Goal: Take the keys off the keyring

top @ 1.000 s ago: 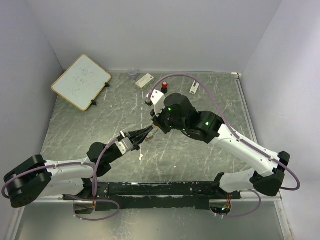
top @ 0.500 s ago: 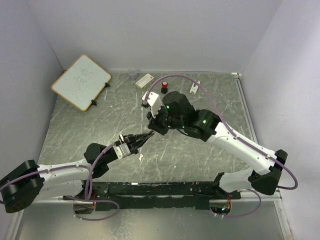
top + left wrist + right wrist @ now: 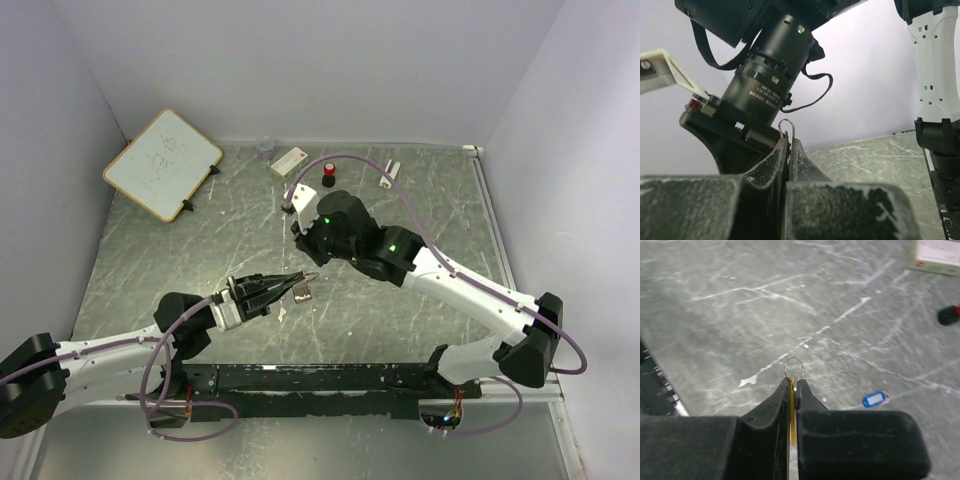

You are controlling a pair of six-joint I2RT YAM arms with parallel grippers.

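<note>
My left gripper (image 3: pixel 303 283) (image 3: pixel 788 140) is shut on a thin silvery wire loop, the keyring (image 3: pixel 786 124), which pokes out past its tips. In the top view a plain silvery key (image 3: pixel 304 293) hangs at those tips, well above the table. My right gripper (image 3: pixel 794 381) is shut on a key with an orange-yellow head (image 3: pixel 792 410), and a small round ring (image 3: pixel 794 367) stands out of its tips. From above, the right gripper (image 3: pixel 303 238) sits a short way behind the left one, apart from it. A blue-headed key (image 3: pixel 874 399) lies flat on the table.
A whiteboard (image 3: pixel 162 163) leans at the back left. A white box (image 3: pixel 289 161), a red-capped black bottle (image 3: pixel 328 175), a small cup (image 3: pixel 264 148) and a white piece (image 3: pixel 388 175) stand along the back. The right arm fills the left wrist view.
The two grippers, tip to tip a second ago, have pulled apart. The left drew back toward the near side with the silvery key; the right shifted slightly left.
</note>
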